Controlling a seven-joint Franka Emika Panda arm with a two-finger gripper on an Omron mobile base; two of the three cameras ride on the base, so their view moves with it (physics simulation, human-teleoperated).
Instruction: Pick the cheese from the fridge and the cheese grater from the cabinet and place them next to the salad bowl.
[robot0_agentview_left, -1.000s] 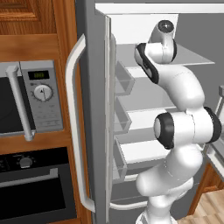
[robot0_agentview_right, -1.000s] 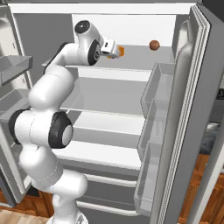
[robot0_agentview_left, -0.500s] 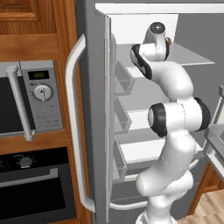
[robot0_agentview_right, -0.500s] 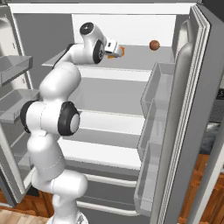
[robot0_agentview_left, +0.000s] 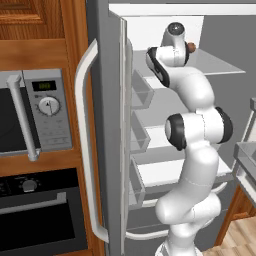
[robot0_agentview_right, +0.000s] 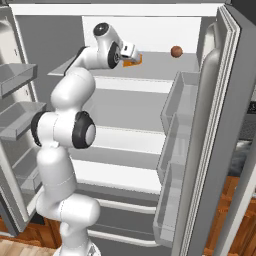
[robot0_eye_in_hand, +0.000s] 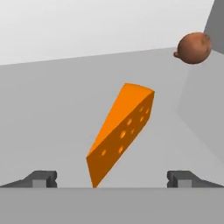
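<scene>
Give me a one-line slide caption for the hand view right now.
Open gripper lined up on the orange cheese wedge on the fridge shelf, jaws apart on either side, small reddish-brown ball beyond.

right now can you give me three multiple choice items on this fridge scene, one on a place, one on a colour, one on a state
1. Where does the cheese lie?
A. on the top shelf of the fridge
B. in a door bin
C. on the floor

2. What colour is the small ball near the cheese?
A. green
B. reddish-brown
C. blue

3. How do the fingers of the gripper stand?
A. shut on the cheese
B. shut on the ball
C. open, with the cheese between them and ahead

Answers:
1 A: the right base view shows the wedge on the uppermost shelf.
2 B: the hand view shows it reddish-brown, at the upper right.
3 C: the hand view shows both tips wide apart, neither touching the wedge.
</scene>
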